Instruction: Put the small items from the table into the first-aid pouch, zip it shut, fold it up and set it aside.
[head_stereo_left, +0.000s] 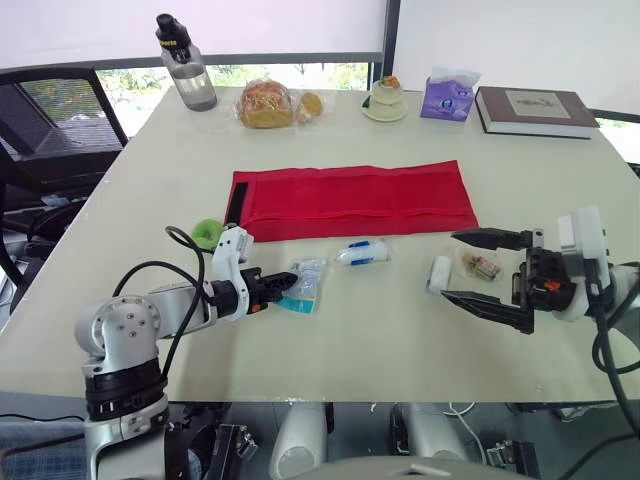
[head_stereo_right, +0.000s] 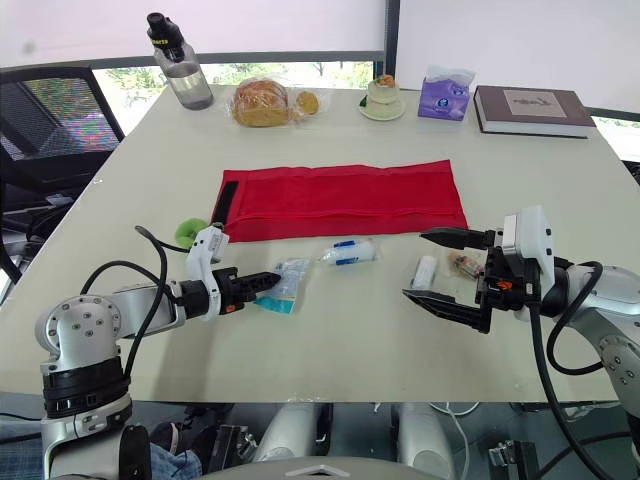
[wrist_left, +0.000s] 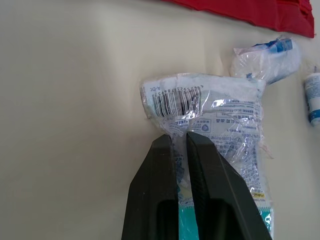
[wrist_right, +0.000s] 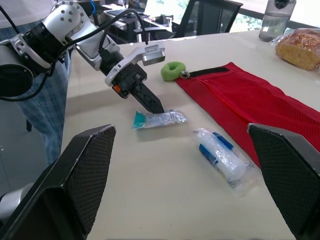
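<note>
Pouch (head_stereo_left: 355, 200) 1; packets (head_stereo_left: 303, 283) 3; roll (head_stereo_left: 440, 272) 1; bottle (head_stereo_left: 185, 65) 1; bread bag (head_stereo_left: 265, 103) 1; plate (head_stereo_left: 385, 113) 1; tissue box (head_stereo_left: 448, 97) 1; book (head_stereo_left: 535, 108) 1; chair (head_stereo_left: 60, 110) 1.

This looks like an office or a meeting room. A wide pale surface (head_stereo_left: 380, 330) takes the middle. A black mesh office chair (head_stereo_left: 60, 120) stands at 10 o'clock. A window (head_stereo_left: 290, 73) under white roller blinds (head_stereo_left: 200, 25) runs along 12 o'clock. A hardcover book (head_stereo_left: 535, 110) lies at 2 o'clock, near a tissue pack (head_stereo_left: 448, 97).
</note>
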